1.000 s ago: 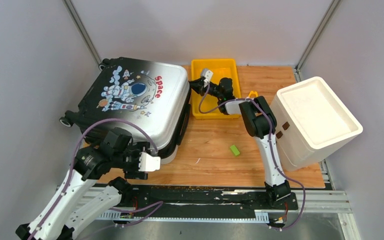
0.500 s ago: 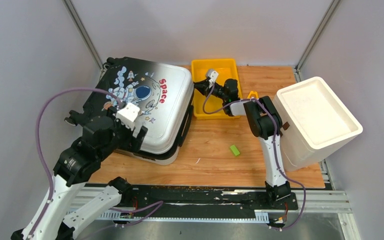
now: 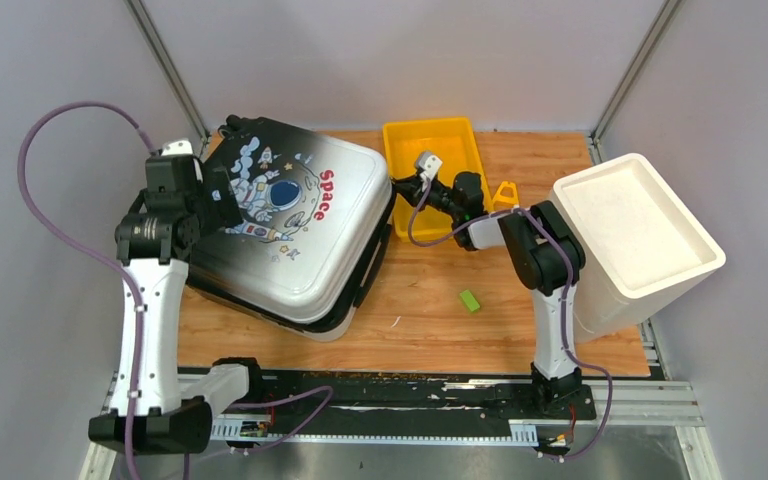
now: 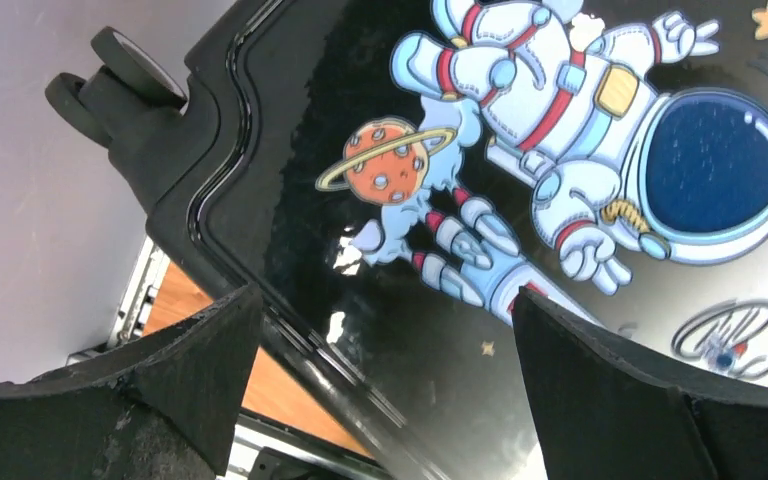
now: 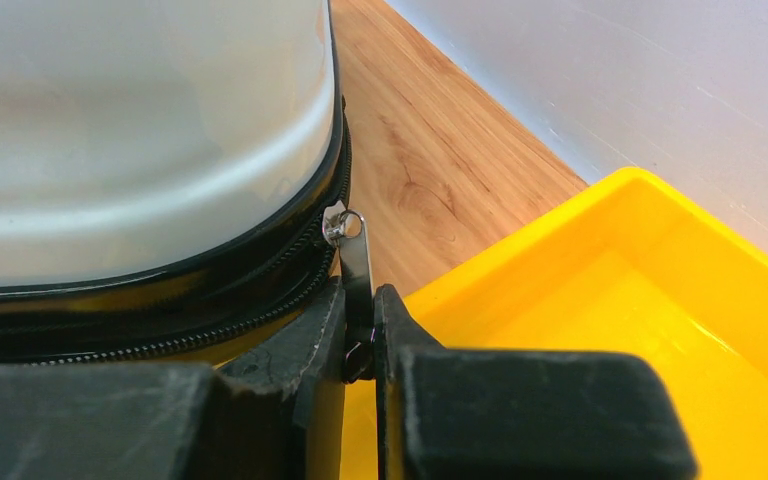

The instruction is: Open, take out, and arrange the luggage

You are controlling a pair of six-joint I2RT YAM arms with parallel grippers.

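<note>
The luggage lies flat on the wooden table, astronaut side up and partly unzipped. My left gripper hovers open over its black far-left corner, near a wheel. In the left wrist view the gripper has its jaws wide apart above the astronaut print, with nothing between them. My right gripper is at the luggage's right edge. In the right wrist view this gripper is shut on the metal zipper pull beside the white shell.
A yellow tray stands behind the right gripper, its rim close to the fingers. A white foam box fills the right side. A small green piece lies on the table, and a small yellow piece sits by the tray.
My left arm rose from the luggage's near edge and swung to its far-left corner, jaws opening wide. The luggage turned and slid right. The right gripper shifted slightly with the pull.
</note>
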